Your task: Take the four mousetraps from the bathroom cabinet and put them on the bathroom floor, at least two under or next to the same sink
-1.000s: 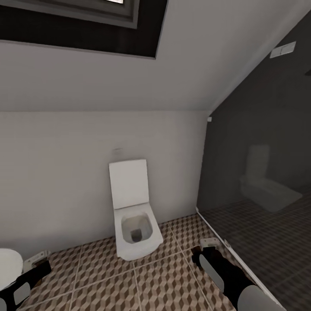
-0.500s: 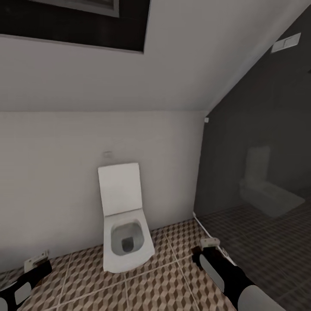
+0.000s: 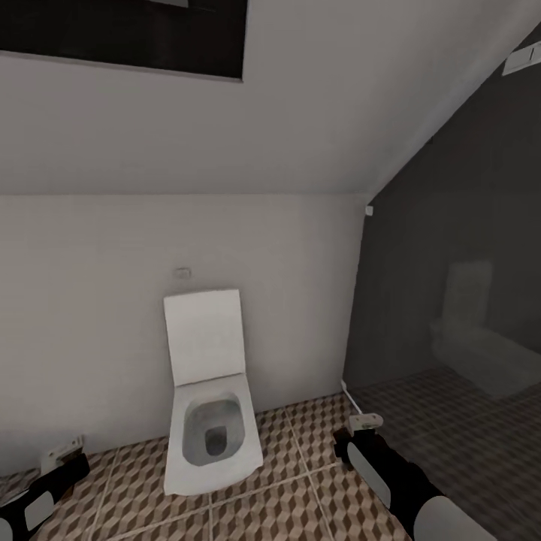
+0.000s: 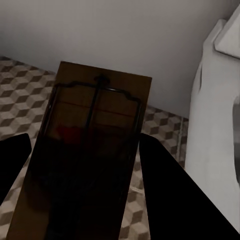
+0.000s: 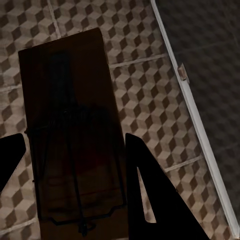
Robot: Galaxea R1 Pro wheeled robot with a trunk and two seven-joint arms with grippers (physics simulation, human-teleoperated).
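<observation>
Head view faces the toilet (image 3: 207,421); I carry a mousetrap (image 4: 90,150) clenched between each gripper's fingers (image 4: 165,190), so next I must find the bathroom sink.

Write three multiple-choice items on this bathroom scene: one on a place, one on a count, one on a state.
1. Where does the toilet stand?
A. against the pale wall
B. inside the dark glass enclosure
C. in mid-floor, away from any wall

2. How many mousetraps does the robot carry?
A. none
B. one
C. two

3. What is the state of the toilet's lid?
A. shut
B. raised
C. missing

Answers:
1. A: its back meets the pale wall, left of the glass partition.
2. C: the left tool holds one mousetrap and the right tool holds another mousetrap, both above the bathroom floor.
3. B: the lid stands upright and the bowl lies open.
</observation>
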